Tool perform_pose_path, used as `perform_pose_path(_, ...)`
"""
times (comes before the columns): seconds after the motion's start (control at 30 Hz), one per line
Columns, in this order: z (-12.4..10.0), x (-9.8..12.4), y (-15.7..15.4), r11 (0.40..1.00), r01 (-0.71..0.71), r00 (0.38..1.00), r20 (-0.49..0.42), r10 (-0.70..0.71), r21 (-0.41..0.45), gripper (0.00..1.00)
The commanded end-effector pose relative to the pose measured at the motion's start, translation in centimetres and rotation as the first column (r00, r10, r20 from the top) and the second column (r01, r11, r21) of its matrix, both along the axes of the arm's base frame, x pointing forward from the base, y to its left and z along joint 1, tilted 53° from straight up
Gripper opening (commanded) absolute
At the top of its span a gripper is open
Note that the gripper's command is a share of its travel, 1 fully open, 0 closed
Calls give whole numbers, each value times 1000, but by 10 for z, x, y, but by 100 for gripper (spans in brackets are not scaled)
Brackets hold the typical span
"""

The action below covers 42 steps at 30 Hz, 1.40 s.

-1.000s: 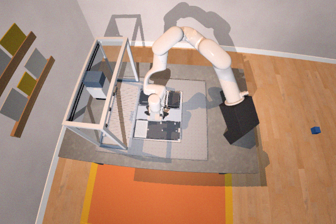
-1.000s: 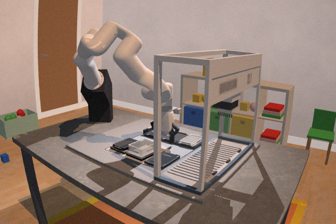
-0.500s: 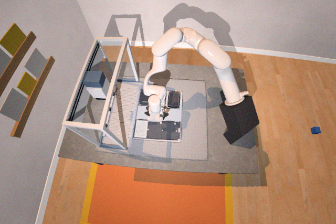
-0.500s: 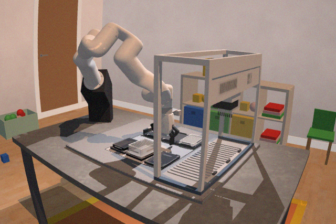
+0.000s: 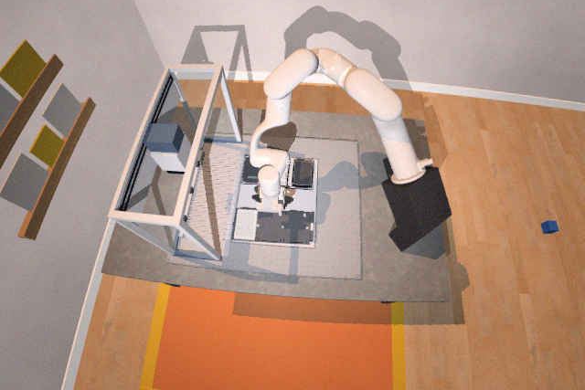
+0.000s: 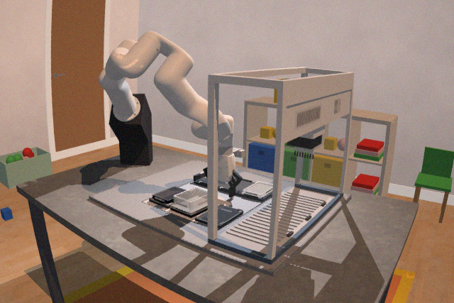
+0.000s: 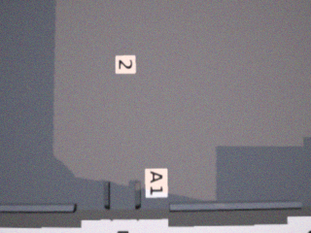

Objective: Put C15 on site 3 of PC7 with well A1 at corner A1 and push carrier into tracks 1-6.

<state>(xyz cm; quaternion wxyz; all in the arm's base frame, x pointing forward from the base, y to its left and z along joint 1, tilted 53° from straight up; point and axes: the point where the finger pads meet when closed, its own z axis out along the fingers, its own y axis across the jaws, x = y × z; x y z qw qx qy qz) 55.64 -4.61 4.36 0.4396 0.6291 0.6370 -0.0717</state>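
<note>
The end effector [image 5: 271, 196] is hovering with its fingers spread wide, gripping nothing, above the gap between the nests and the carrier PC7 [image 5: 288, 227], which is lying on the apron on the table [image 6: 366, 226], in front of the rails [image 6: 278, 215] and outside them. The wrist view is looking straight down on the carrier's dark surface, where the label 2 [image 7: 125, 64] and an A1 corner mark [image 7: 155, 183] are showing beside two small locators. The white 96-well plate C15 [image 6: 258, 189] is sitting on the carrier's end nearest the rails. In the row of nests beside it, the dark plate C16 [image 6: 167, 195] is resting nearest the arm's base, the pale deep-well block C51 [image 6: 190, 199] is standing next to it, and the third nest [image 6: 220, 215] is showing only its dark floor.
</note>
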Motion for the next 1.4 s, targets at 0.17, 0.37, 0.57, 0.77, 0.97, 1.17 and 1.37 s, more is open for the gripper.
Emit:
perform_pose_path(0.17,-1,1,3,1000,-2,1000,2,2,1,100)
perform_pose_path(0.37,-3,2,5,1000,-2,1000,2,2,1,100)
perform_pose_path(0.57,-5,2,8,1000,-2,1000,2,2,1,100)
perform_pose_path(0.77,-6,2,9,1000,-2,1000,2,2,1,100)
perform_pose_path(0.97,-8,3,11,1000,-2,1000,2,2,1,100)
perform_pose_path(1.17,-10,4,13,1000,-2,1000,2,2,1,100)
perform_pose_path(1.37,-12,4,15,1000,-2,1000,2,2,1,100)
